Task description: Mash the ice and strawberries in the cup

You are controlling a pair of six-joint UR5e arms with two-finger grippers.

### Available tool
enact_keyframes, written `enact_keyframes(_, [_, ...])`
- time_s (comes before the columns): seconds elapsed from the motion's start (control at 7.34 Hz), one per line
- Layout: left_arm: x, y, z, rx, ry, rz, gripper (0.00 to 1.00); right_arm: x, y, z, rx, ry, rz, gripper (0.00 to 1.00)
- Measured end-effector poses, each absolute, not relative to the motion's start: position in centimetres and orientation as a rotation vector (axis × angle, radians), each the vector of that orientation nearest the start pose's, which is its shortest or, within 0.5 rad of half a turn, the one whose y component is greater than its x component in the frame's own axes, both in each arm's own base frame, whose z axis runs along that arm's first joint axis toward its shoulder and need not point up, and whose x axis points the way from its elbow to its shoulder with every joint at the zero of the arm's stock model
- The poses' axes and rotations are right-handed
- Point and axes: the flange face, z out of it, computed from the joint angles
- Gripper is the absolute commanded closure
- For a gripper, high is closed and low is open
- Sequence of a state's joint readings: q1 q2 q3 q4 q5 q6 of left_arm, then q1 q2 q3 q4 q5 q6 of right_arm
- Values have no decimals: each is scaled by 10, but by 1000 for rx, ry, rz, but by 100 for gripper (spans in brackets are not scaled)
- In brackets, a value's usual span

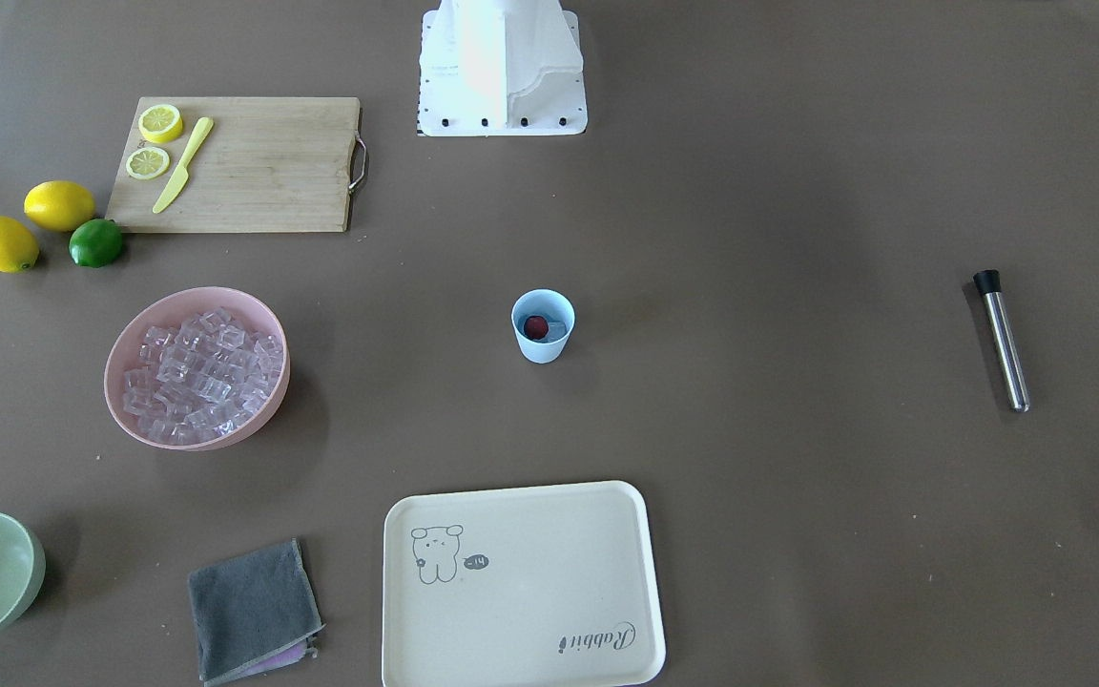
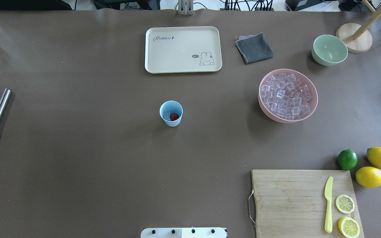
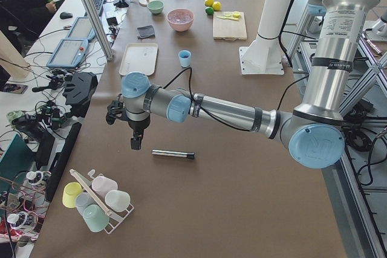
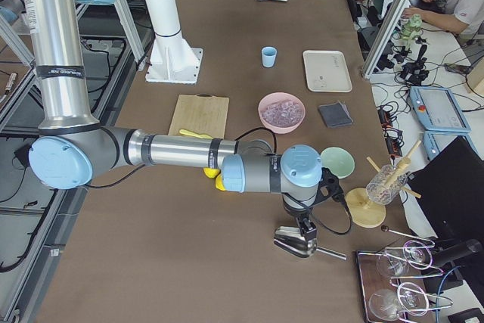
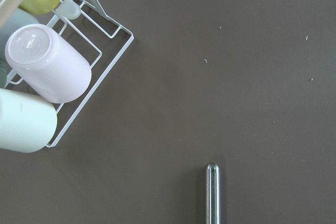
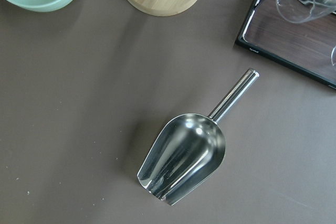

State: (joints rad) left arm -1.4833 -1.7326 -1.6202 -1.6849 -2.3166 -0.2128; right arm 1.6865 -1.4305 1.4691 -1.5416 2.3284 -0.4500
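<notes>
The light-blue cup stands upright mid-table. Inside it lie one red strawberry and a clear piece of ice. More ice fills a pink bowl. My left gripper shows only in the exterior left view, hanging over the table near the end of a steel rod, far from the cup; I cannot tell its state. My right gripper shows only in the exterior right view, above a steel scoop; its state is unclear too.
A cream tray, grey cloth and pale green bowl sit on the far side. A cutting board holds a yellow knife and lemon slices, with two lemons and a lime beside it. A rack of cups lies near the rod.
</notes>
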Motion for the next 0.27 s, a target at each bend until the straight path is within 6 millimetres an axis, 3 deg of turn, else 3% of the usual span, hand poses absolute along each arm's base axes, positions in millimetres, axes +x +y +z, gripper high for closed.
enact_keyframes(0.27, [-17,-571,536,213,759,6,1,117,-554,616,268,-701,-358,1])
